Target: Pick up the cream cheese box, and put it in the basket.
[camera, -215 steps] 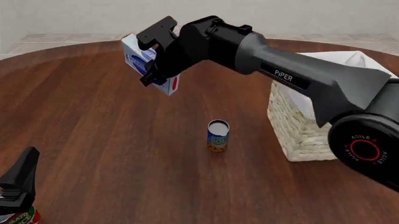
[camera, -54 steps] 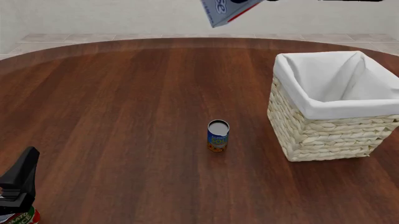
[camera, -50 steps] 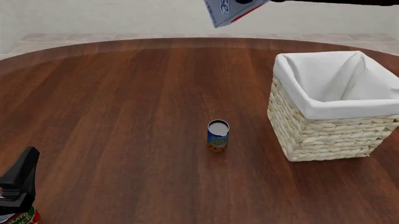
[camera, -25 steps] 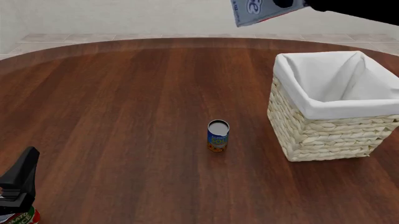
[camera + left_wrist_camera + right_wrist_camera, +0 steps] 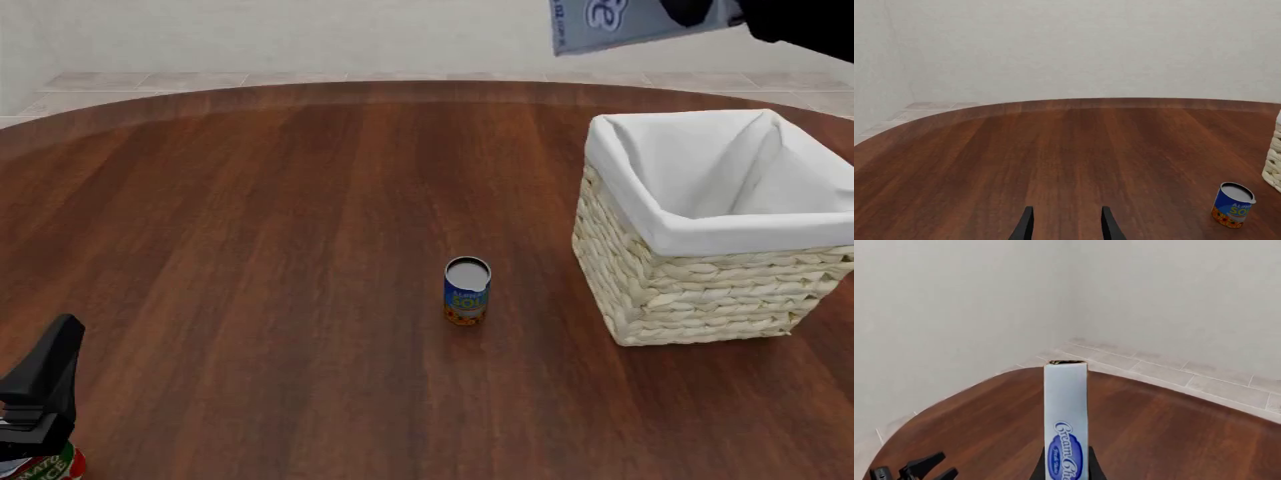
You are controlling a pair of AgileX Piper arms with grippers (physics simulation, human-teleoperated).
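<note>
Right gripper — closed on the flat silvery light-blue cream cheese box with dark blue oval logo, which is clamped edge-on between the dark fingers in the right wrist view, its narrow face running out ahead of them. Box carried high in the air, seen at the top of the front view, above the far-right part of the round dark-brown wooden table and just short of the basket's far-left corner. The height is judged to be kept so that the box can clear the rim before any lowering.

Large square pale-straw wicker basket with white cloth lining — stands near the table's right edge, open upward, nothing seen inside. Release is judged not yet due, the box being off its centre.

Small blue-and-orange can with grey lid — upright near the table's middle, well apart from the carried box; no part in the task.

Left gripper — fingers parted and holding nothing, low over the near-left edge, parked out of the way.
</note>
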